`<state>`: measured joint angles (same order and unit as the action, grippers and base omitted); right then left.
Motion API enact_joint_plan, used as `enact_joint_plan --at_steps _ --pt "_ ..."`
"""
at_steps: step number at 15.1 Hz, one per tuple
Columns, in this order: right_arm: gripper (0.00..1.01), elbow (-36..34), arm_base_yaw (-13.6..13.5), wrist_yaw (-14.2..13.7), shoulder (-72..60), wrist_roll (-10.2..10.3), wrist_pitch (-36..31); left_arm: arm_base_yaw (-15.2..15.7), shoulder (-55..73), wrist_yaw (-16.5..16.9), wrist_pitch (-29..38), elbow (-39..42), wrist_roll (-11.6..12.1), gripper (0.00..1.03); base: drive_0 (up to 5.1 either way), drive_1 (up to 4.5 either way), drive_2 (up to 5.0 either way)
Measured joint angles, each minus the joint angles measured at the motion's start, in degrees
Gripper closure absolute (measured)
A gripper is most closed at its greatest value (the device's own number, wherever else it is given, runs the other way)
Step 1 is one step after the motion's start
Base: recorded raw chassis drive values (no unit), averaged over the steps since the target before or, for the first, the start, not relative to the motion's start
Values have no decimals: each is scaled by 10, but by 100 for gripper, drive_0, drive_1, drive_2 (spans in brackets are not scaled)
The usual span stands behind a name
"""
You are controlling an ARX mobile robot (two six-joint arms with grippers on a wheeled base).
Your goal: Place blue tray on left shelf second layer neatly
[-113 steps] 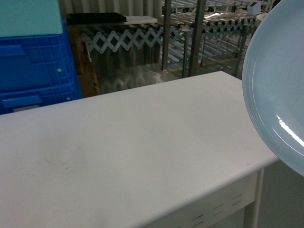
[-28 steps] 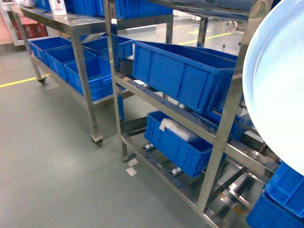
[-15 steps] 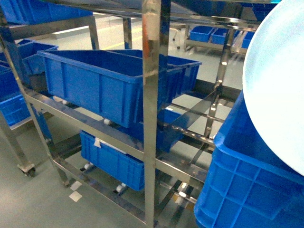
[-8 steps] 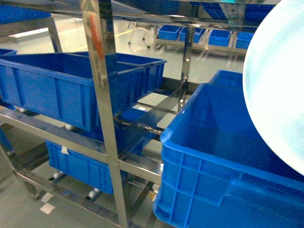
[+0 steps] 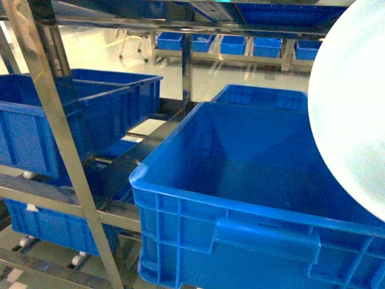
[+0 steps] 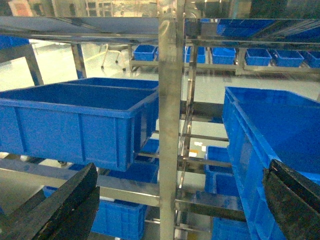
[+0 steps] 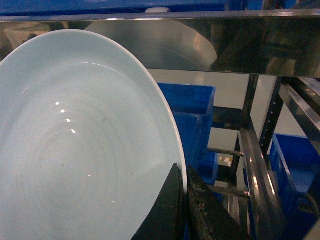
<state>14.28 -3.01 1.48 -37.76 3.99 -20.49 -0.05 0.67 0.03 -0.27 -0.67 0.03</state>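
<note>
Steel rack (image 6: 168,100), glossy round blue tray (image 7: 75,145) pinched

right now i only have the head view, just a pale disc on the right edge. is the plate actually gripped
Observer: Yes. In the right wrist view the right gripper pinches the blue tray at its rim, fingers shut on the edge.
Operator: left arm doing anything
Observer: The left gripper is open and empty, facing a steel upright.
Operator: anything above the tray
Observer: A steel shelf rail runs just above it, mirroring the tray.
</note>
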Motion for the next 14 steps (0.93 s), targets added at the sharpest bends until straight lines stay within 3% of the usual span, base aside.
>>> enact_joint_plan --at_steps 3,14 --pt "99 0 0 0 0 0 2 0 0 0 0 0 0 5 -613 20 20" --pt "99 0 0 0 0 0 0 0 0 0 0 0 0 5 -131 -131 -131"
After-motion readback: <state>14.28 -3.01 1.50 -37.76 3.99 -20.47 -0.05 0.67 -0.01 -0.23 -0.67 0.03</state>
